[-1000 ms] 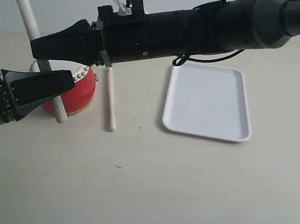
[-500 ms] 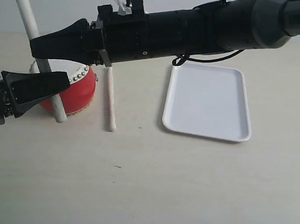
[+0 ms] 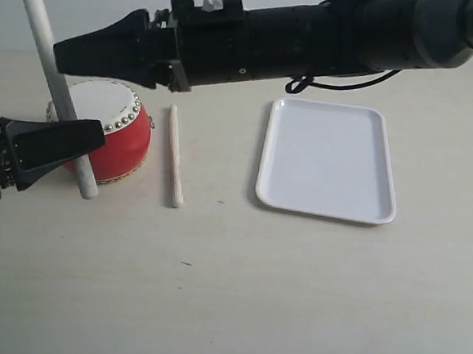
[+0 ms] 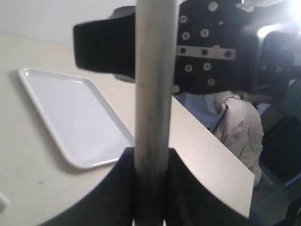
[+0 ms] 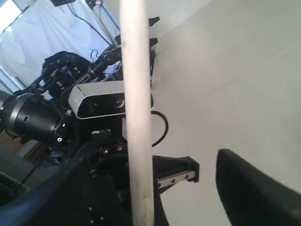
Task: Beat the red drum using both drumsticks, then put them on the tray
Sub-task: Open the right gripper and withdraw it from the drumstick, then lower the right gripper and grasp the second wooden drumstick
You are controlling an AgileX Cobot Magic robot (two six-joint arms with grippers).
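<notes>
Left gripper [image 3: 82, 139] clenched on held stick [image 3: 43, 35]. That stick stands steeply tilted in front of the drum [image 3: 121, 139], with its lower end by the drum's foot.

Right gripper [image 3: 66, 55] hangs above the drum with its jaws spread apart. The held stick runs up between them; cannot tell whether either jaw touches it.

Loose stick [image 3: 173, 156] lies flat on the tabletop [image 3: 252, 293] just beside the drum, on the side toward the tray [image 3: 328, 160]. Tray sits well apart from the drum, beyond the loose stick.
</notes>
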